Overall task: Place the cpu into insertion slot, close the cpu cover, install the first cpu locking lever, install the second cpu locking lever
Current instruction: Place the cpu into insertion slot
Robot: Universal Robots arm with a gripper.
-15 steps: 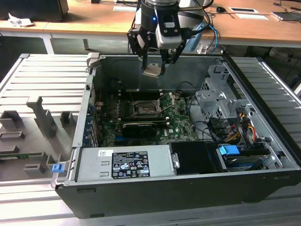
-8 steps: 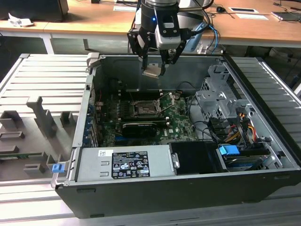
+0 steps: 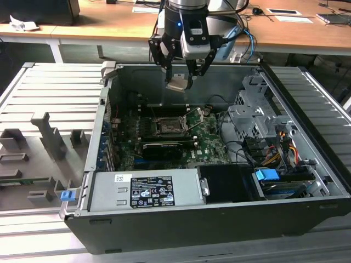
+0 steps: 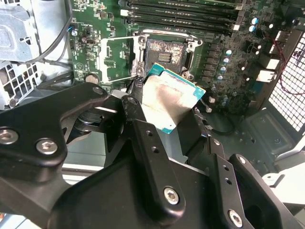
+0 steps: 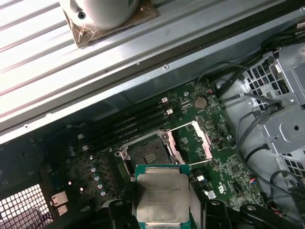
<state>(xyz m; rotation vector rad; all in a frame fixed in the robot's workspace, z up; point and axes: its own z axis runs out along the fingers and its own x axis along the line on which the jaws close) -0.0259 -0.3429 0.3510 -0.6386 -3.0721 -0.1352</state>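
**Q:** Status of the cpu?
**A:** I have the cpu (image 3: 177,85) clamped by its edges at the tips of the gripper (image 3: 180,78). It hangs over the far side of the open case (image 3: 137,82). It's well apart from the insertion slot (image 3: 167,127), which lies below and nearer.

**Q:** Slot ready?
**A:** The cpu cover (image 4: 116,59) is swung open beside it; the recess is bare.

**Q:** Risks?
**A:** My judgement: the chip looks rotated vs. the slot in the second wrist view. If it goes down skewed, a corner may hit the rim or contacts. The edge grip is slim, so slip is poss. The raised cover, at the exterior view's right of the slot, may snag a finger.
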